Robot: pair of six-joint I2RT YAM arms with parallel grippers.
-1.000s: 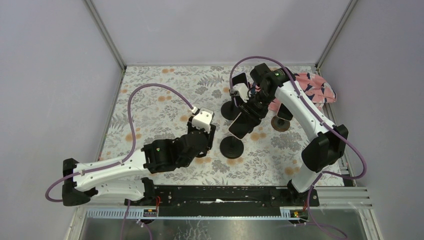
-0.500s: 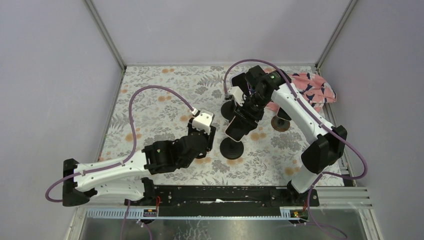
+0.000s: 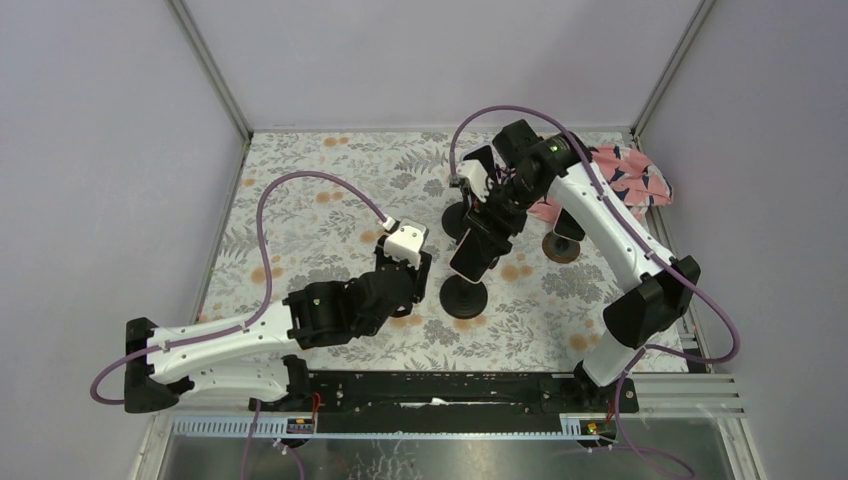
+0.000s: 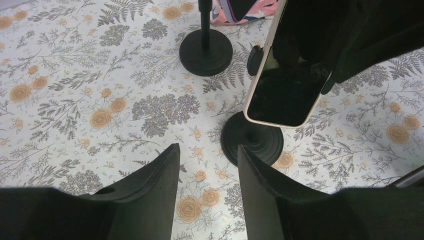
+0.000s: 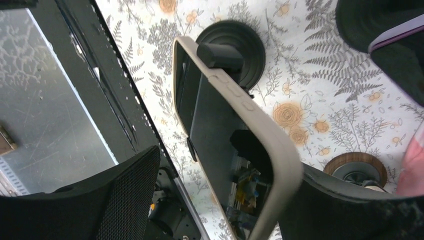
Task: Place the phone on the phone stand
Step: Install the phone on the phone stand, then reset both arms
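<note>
Phone (image 4: 287, 85) leaning on stand (image 4: 252, 145), above stand base; right gripper (image 3: 492, 218) spread wide around it, likely letting go; left gripper (image 4: 207, 157) half-open, empty, near stand as backup

We see the phone (image 3: 476, 255) tilted over the round base of the phone stand (image 3: 464, 298). The right gripper (image 3: 488, 222) is at its far end.

Floral table (image 3: 310, 200), phone stand base (image 3: 465, 297) mid-table, second black base (image 4: 206, 52) behind it, pink cloth (image 3: 640, 180), brown disc (image 3: 561, 250)
</note>
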